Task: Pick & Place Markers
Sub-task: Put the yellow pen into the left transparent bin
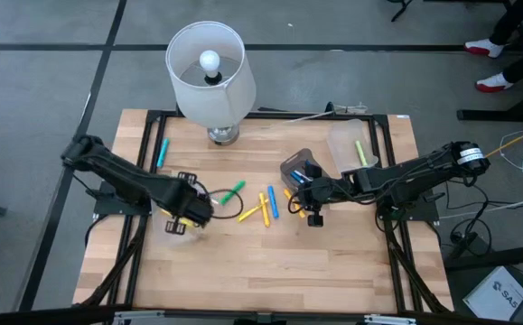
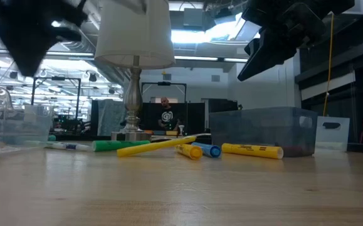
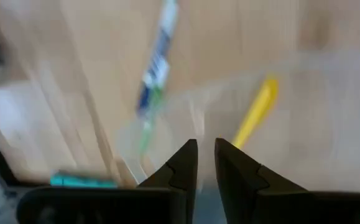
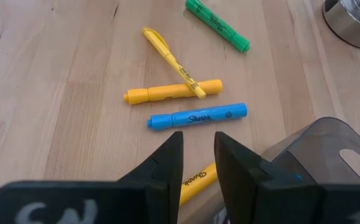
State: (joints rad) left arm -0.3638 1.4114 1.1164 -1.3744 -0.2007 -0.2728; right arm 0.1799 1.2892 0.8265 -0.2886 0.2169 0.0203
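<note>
The near half of the worktop (image 1: 270, 271) lies bare, open to approach. At the far edge a lamp (image 1: 209, 77) stands in the way; a smoky bin (image 1: 297, 164) and a clear bin (image 1: 347, 144) crowd the far right corner, with markers (image 1: 268, 206) scattered mid-worktop.

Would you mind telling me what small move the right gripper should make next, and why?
Probably it should ease forward and down over the blue marker. The right gripper hovers above the table with nothing between its narrowly parted fingers, and that marker lies loose just ahead of them, beside the smoky bin. The left gripper is busy over a clear bin.
</note>
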